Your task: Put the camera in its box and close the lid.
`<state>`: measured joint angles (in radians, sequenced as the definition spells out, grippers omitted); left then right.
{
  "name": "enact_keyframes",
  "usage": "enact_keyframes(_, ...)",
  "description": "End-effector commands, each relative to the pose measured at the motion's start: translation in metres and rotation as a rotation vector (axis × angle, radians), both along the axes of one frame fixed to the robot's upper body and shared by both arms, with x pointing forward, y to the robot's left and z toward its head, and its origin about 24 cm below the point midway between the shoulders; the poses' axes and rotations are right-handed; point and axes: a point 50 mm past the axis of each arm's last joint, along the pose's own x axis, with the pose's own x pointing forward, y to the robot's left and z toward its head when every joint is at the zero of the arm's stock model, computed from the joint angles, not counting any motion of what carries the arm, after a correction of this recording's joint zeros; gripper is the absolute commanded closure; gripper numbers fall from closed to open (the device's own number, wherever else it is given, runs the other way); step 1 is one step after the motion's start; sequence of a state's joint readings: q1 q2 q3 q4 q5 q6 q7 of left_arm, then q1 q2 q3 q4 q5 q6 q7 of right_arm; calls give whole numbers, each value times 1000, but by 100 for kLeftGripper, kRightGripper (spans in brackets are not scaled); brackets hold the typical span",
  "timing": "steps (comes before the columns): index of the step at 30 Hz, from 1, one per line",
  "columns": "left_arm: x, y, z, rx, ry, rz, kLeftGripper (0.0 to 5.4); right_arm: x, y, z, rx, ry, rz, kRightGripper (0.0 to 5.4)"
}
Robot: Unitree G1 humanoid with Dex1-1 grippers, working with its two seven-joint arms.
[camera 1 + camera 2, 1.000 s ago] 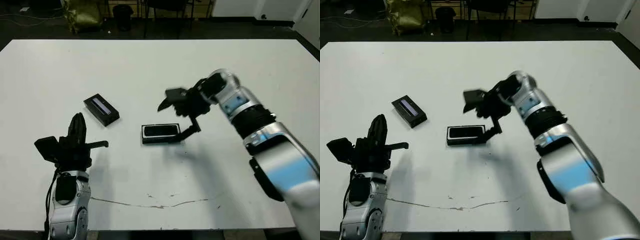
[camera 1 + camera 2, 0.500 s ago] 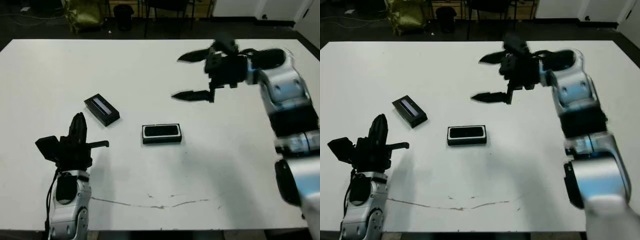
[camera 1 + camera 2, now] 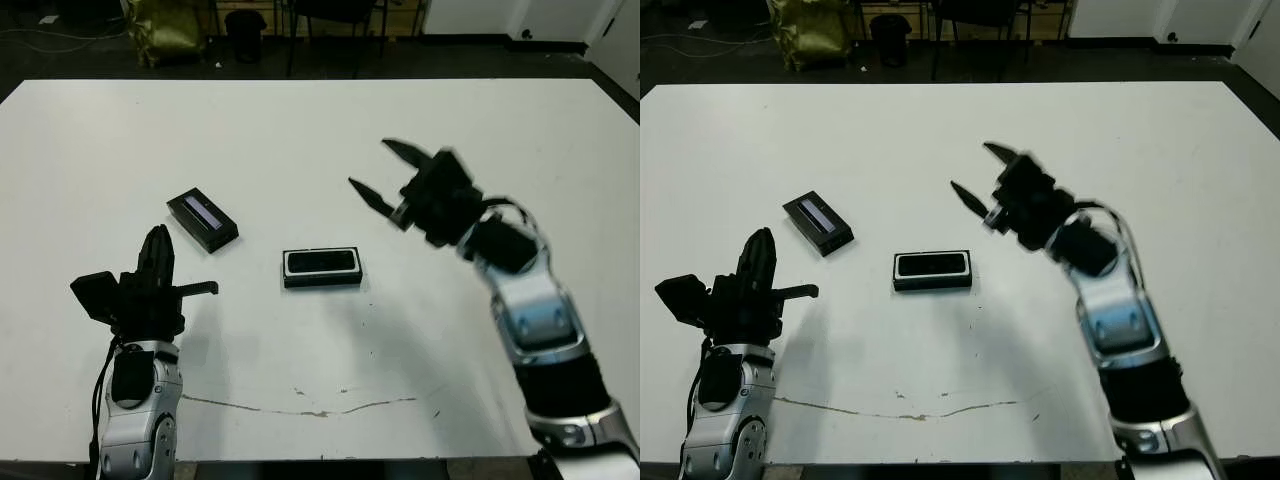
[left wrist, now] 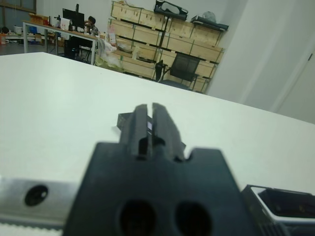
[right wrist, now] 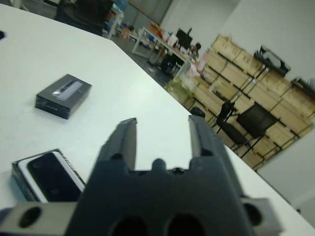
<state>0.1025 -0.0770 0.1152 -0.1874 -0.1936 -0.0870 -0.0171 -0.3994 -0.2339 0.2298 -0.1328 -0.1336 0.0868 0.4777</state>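
Note:
The box (image 3: 322, 279), a shallow black tray lined in white, lies at the table's middle with the glossy black camera (image 3: 322, 262) flat inside it. In the right wrist view the box (image 5: 19, 169) shows its white rim around the camera (image 5: 49, 174). To its left rests the lid (image 3: 203, 219), black with a pale strip, separate from the box. My right gripper (image 3: 370, 165) hovers open and empty above the table, right of the box and apart from it. Near the front left edge my left gripper (image 3: 158, 255) is shut on nothing, its tips aimed toward the lid (image 4: 123, 118).
A thin dark crack line (image 3: 320, 410) runs along the white table's front part. Beyond the far edge stand chairs and a yellow-green bag (image 3: 165, 25). The wrist views show stacked crates (image 5: 246, 73) and desks beyond the table.
My right arm left the box, swung up toward the far side, then came down to the right of the box, gripper open throughout. The camera stays in the box. The left arm has not moved.

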Motion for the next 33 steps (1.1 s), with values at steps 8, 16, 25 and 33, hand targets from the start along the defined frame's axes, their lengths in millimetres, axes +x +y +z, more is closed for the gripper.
enact_keyframes(8,-3,3,-8,5,30,3,540,-5,15,-27,-155,-4,-3,538)
enact_keyframes(16,-3,3,-8,7,33,1,540,0,18,-40,-221,34,-32,538)
enact_keyframes(25,-3,3,-9,9,32,-2,540,7,18,-56,-303,83,-67,538)
enact_keyframes(33,-3,3,-9,11,36,3,540,3,19,-71,-366,153,-82,538)
